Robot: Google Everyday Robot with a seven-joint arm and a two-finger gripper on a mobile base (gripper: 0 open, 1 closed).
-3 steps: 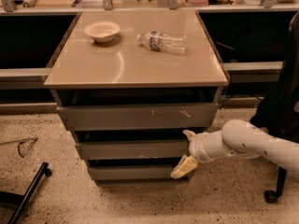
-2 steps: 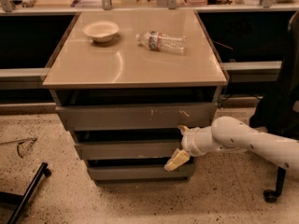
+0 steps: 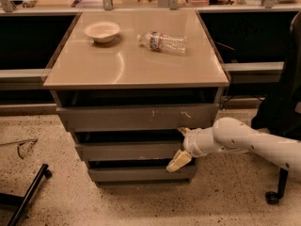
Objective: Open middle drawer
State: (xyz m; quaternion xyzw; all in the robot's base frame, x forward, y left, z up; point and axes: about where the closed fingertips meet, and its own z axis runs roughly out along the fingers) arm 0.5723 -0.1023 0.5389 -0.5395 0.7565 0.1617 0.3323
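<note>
The grey cabinet has three handleless drawer fronts under a beige top. The middle drawer (image 3: 124, 151) has a plain flat front and looks closed. Above it is the taller top drawer front (image 3: 136, 117) with pale scratch marks, and below it the short bottom drawer front (image 3: 136, 173). My gripper (image 3: 181, 147) on a white arm (image 3: 244, 140) reaches in from the right. It is open at the right end of the middle drawer's front. One yellowish finger (image 3: 183, 132) is above the front's top edge and the other finger (image 3: 177, 162) is below it.
On the cabinet top (image 3: 94, 69) sit a white bowl (image 3: 102, 31) and a plastic bottle (image 3: 162, 41) lying on its side. A dark chair (image 3: 282, 112) stands at the right, and a black bar (image 3: 28, 194) lies on the speckled floor at the left.
My gripper has moved slightly left at the right end of the middle drawer's front. The drawers have not moved.
</note>
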